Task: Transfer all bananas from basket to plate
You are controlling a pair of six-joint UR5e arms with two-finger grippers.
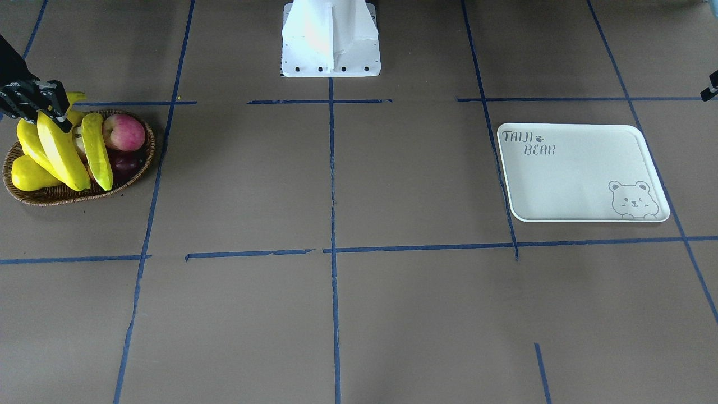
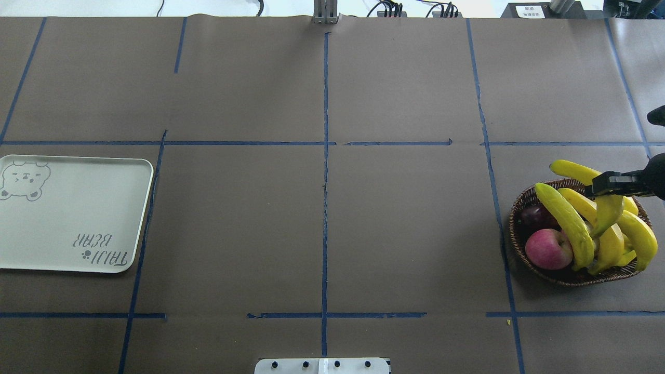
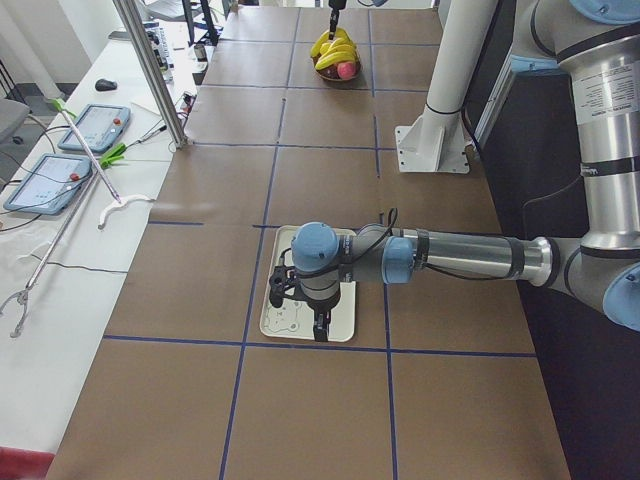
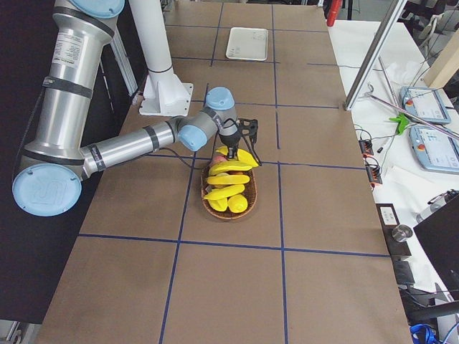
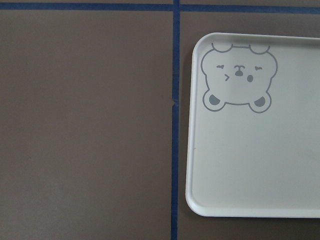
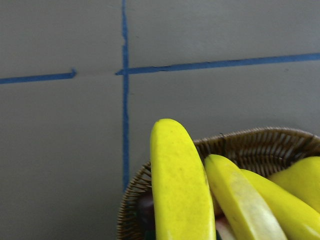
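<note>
Brown paper crossed by blue tape lines is spread over the table (image 2: 234,234), and the white pedestal (image 1: 331,42) is bolted at its robot-side edge. The right arm (image 4: 122,150) is stretched out over the table to the right of the pedestal. The left arm (image 3: 460,255) is stretched out to the pedestal's left.

The plate (image 1: 572,179) is laid flat well to the left of the pedestal and somewhat forward of it, with its grey lettering and bear drawing fully shown. The left gripper (image 3: 300,312) is held above the plate. Whether its fingers are apart or together cannot be told, since it is clearly shown only in a side view.

The basket (image 1: 134,174) is set well to the right of the pedestal, about as far forward of it as the plate. Four bananas (image 2: 566,223) are piled in it, laid roughly side by side across the other fruit.

The right gripper (image 1: 53,115) is clamped on the upper end of one of them. This gripped banana (image 2: 607,210) is tilted up, with its lower tip down among the others.

A pink-red apple (image 2: 548,248) is seen on the side of the basket nearer the pedestal, with a dark purple fruit (image 2: 532,213) just beside it. A yellow pear (image 1: 31,177) is lodged at the end of the basket farthest from the pedestal.
</note>
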